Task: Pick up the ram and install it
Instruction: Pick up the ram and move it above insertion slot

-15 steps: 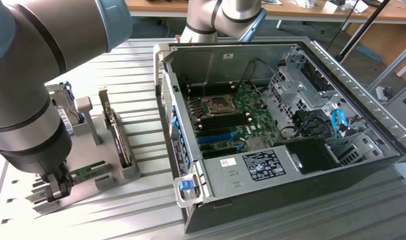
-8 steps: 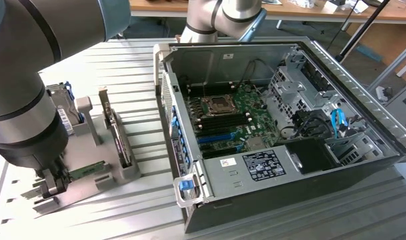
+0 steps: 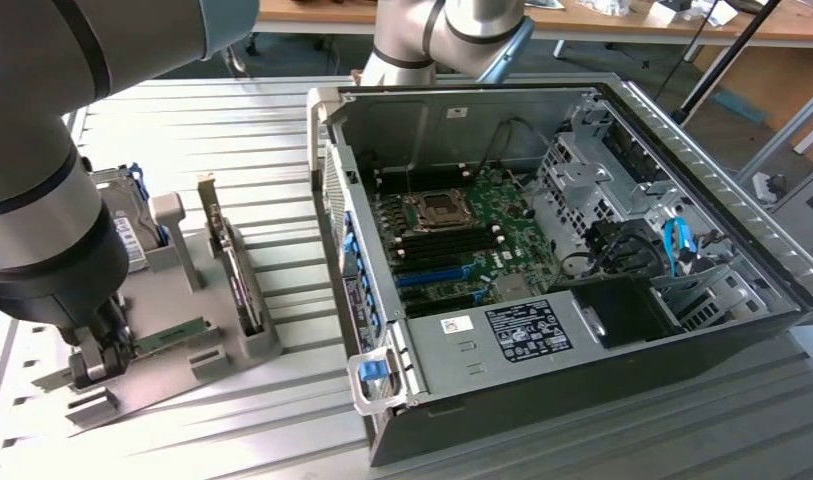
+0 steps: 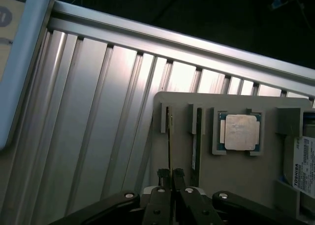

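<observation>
Wrist view: jaws tight on one ram [image 4: 170, 136]; one other stick [image 4: 199, 136], one processor [image 4: 241, 132].

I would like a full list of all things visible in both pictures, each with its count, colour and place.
ram: one, colour hard to tell, edge-on in the jaws, lifted out of its holder slot
second thin board: one, dark green, next slot
processor: one, silver, holder pocket beside the boards
hard drive: one, white label, holder's end
card with metal bracket: one, dark, upright on the holder
holder: one, grey, on the table
computer case: one, black, open, the exterior view's right
motherboard: one, green, inside the case
table: one, silver, ribbed
desk: one, wooden, behind the case
robot arm: one, grey and black, the exterior view's left
gripper: one, black, shut on the ram
</observation>
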`<state>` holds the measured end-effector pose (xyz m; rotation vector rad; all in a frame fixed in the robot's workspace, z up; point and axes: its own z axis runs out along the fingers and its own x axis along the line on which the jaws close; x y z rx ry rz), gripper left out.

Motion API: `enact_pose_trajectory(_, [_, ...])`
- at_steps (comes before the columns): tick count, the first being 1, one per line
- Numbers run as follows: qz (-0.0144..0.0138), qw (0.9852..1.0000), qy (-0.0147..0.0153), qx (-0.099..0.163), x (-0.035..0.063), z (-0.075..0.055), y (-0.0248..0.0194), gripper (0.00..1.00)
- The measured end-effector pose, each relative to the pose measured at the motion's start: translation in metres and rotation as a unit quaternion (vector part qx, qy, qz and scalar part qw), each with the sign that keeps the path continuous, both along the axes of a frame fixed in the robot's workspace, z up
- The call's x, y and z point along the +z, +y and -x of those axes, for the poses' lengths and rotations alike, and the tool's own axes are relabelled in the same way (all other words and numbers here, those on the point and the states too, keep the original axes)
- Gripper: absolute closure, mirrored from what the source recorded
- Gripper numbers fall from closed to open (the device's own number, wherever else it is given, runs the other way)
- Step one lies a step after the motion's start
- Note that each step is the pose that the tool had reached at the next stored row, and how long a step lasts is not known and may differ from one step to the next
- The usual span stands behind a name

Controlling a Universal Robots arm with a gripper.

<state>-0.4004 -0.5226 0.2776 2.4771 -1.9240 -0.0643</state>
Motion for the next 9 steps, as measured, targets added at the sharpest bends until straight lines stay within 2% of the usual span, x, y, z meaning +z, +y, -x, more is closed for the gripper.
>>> enact_pose_trajectory(9, [0.0,1.0,0.0,0.0,0.0135,0.0,0.0,0.87])
